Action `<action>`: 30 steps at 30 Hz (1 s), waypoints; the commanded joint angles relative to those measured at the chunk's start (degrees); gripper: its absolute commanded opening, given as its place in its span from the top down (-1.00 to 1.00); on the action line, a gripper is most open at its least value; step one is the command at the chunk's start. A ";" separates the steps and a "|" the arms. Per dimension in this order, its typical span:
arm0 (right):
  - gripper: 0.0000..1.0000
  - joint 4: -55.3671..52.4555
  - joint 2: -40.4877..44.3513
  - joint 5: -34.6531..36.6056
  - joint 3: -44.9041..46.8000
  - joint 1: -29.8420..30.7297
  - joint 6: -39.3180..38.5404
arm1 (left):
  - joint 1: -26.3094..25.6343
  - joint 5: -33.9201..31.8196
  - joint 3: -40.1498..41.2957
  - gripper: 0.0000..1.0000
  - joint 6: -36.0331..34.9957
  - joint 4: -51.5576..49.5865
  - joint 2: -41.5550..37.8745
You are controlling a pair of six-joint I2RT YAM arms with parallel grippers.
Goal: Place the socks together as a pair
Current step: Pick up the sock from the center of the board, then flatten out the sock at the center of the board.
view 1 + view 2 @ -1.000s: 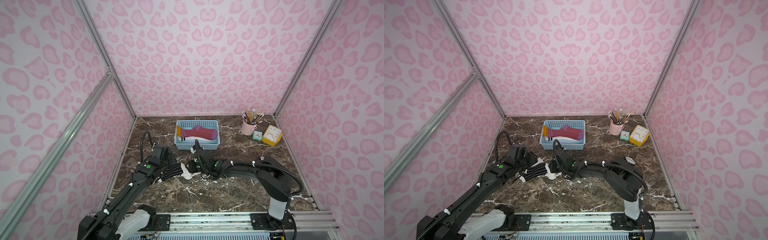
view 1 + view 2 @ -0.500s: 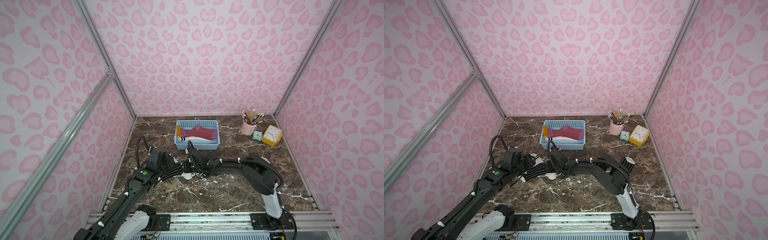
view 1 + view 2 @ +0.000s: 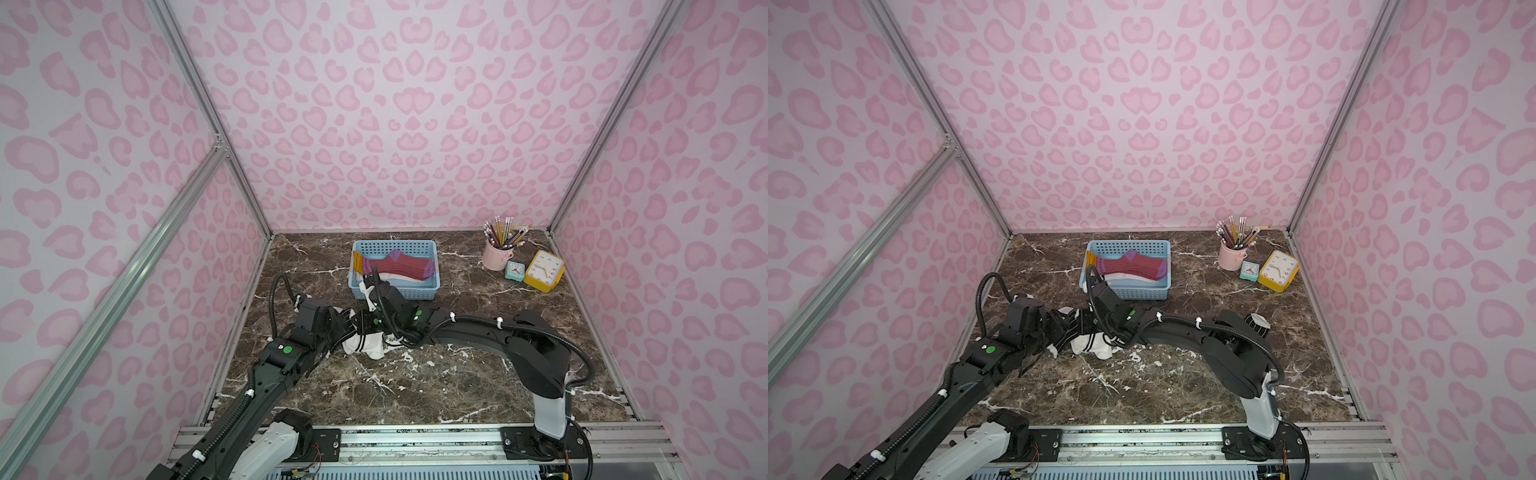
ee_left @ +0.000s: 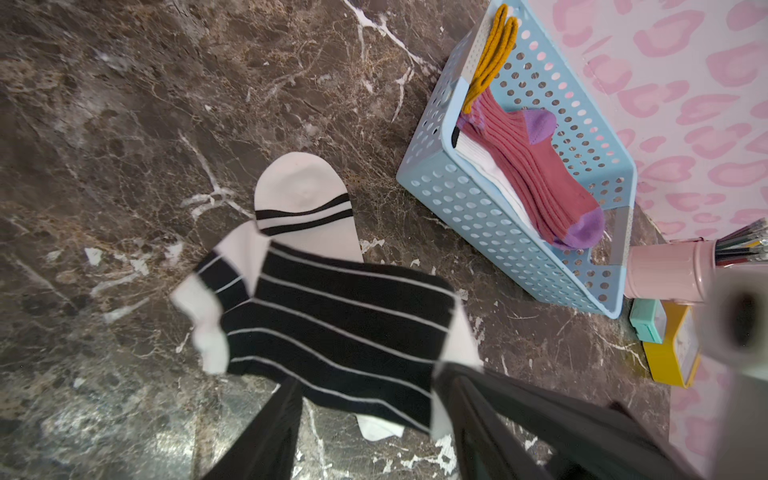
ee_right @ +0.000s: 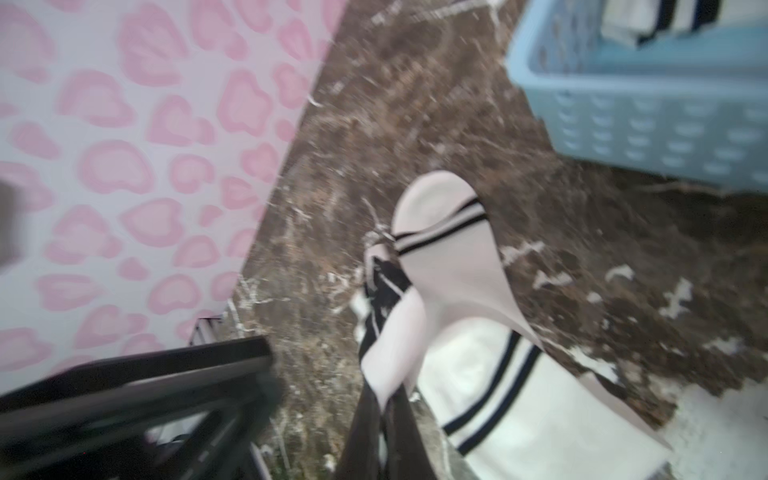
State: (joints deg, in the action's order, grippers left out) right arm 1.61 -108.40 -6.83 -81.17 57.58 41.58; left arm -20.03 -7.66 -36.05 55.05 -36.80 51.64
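Black striped sock (image 5: 449, 274) in clenched right gripper (image 5: 384, 401), white banded sock (image 4: 332, 324) on the table, left of centre.

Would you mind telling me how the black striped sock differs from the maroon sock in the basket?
Pattern: the black sock has thin white stripes and a white toe; the maroon sock is ribbed, with purple toe and heel. Place: the black sock is outside, over the table; the maroon sock lies inside the blue basket. Both have toes in a contrasting colour.
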 commanded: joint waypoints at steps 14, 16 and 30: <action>1.00 -11.97 38.52 15.01 26.56 -7.79 1.62 | -3.28 14.15 3.34 -0.22 -3.60 20.84 -2.66; 1.00 -13.98 42.90 15.62 29.90 -9.97 2.35 | -6.43 13.64 3.46 -0.22 -2.83 23.94 -1.31; 1.00 -7.37 39.50 7.44 28.80 -12.96 2.20 | -11.61 6.60 2.28 -0.20 -1.03 22.43 -0.01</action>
State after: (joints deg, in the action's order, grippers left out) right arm -9.28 -68.18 2.94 -49.74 44.58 44.10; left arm -31.66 2.17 -33.06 54.87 -14.46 52.71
